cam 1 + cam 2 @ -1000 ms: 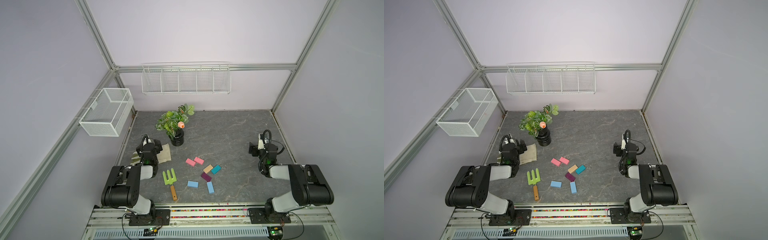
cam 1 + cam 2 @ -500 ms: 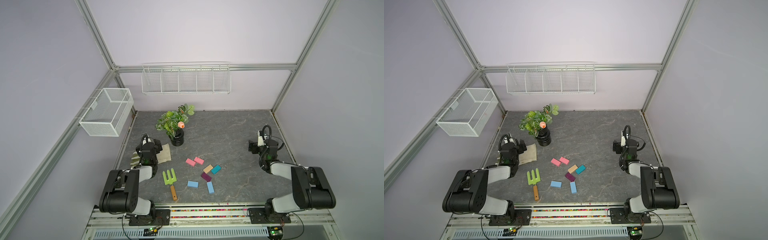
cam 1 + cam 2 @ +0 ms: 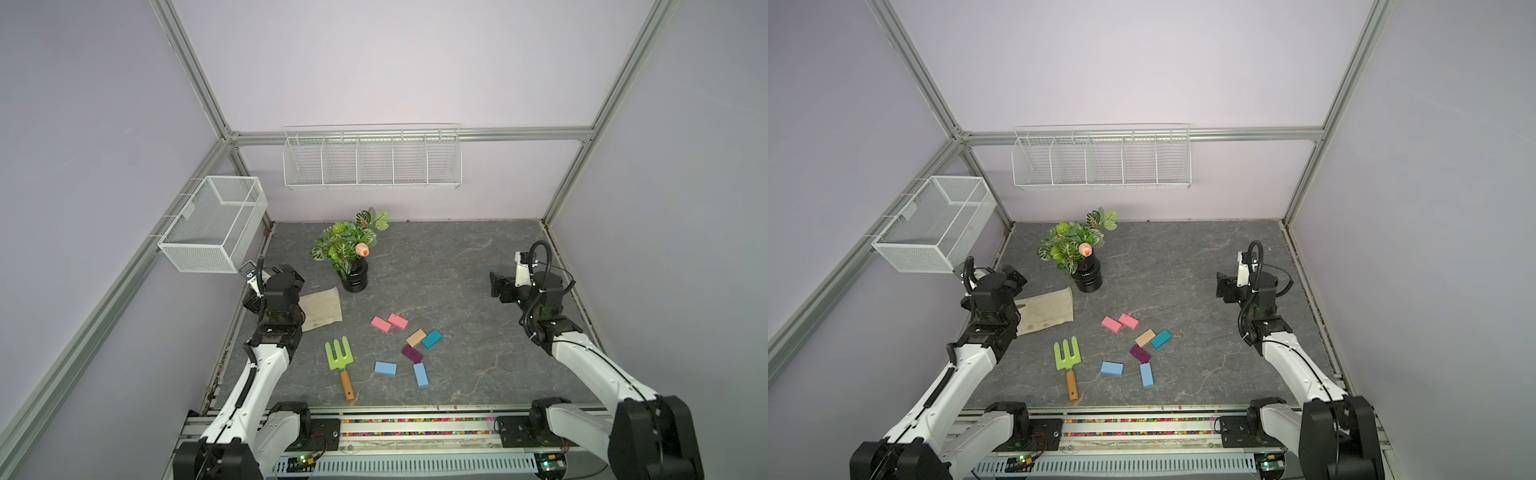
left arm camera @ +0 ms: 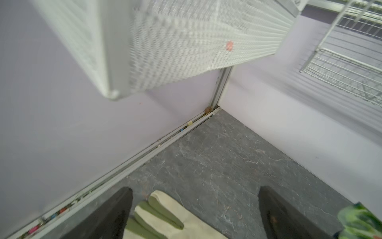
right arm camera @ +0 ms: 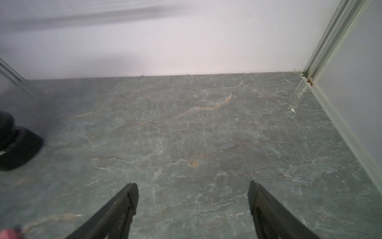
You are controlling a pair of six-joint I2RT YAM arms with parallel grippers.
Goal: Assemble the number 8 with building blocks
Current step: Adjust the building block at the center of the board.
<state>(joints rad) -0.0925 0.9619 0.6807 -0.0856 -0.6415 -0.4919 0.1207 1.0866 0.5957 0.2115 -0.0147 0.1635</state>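
Holding the left claw (image 4: 195, 192) and right claw (image 5: 192, 186) spread apart and empty at opposite sides of the counter (image 3: 457, 266), I am eyeing the seven building blocks (image 3: 416, 337) — lying scattered mid-counter, near the garden fork (image 3: 340, 355). I am judging it best to begin with the pink pair (image 3: 381, 324), closing across one brick's narrow width — disturbing no neighbour.

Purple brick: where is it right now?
In a top view the purple brick lies flat, right of the fork, between the tan brick and the two blue bricks.
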